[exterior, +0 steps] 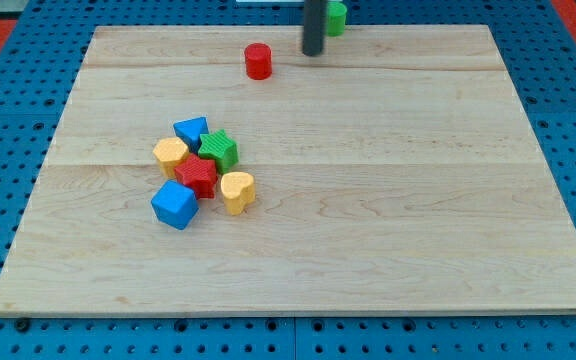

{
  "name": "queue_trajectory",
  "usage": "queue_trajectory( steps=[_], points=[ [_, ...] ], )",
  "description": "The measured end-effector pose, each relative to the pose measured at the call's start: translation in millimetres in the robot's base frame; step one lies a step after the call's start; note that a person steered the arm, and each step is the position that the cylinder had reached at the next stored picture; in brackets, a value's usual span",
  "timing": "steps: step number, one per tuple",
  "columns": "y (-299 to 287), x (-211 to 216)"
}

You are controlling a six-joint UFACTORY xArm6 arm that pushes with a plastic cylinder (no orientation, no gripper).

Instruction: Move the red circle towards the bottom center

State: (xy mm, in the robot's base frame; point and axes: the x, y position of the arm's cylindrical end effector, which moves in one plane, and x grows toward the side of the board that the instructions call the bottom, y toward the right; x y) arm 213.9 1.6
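**A:** We have a pale wooden board (388,200) before us, its grain running in long planks across the view, laid on a blue perforated surface (8,120). Where is the thing we are to move?

**B:** The small red cylinder, the red circle (258,61), stands upright near the view's top, a little left of centre, by itself on bare wood. Its flat round top and smooth matte sides look like moulded plastic.

**A:** And our rod?

**B:** The straight dark rod comes down from the view's top edge, and my tip (313,52) is moving just to the view's right of the red circle, near it but apart. We carry no gripper, so there is nothing to open or close, and we hold nothing.

**A:** Something green sits behind the rod.

**B:** A green cylinder (338,17), upright at the board's top edge.

**A:** The rest are bunched together?

**B:** Yes, well apart from the tip, left of centre. A blue triangular block (191,130) and a green star (219,149) lie at the cluster's top, a yellow hexagonal block (170,153) at its left, a ridged red star (197,175) in the middle, a yellow heart (237,190) at its right, and a blue cube (175,204) at its bottom. They press close against one another.
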Motion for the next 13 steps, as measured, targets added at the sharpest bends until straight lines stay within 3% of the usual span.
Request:
queue_trajectory(
  steps=[1,2,3,4,5,6,7,8,9,10,11,12,13],
  points=[
    [-72,0],
    [-32,84],
    [52,100],
    [23,74],
    [100,91],
    [82,139],
    [113,147],
    [136,86],
    [199,98],
    [181,161],
    [123,226],
    [139,192],
    [97,157]
  ],
)
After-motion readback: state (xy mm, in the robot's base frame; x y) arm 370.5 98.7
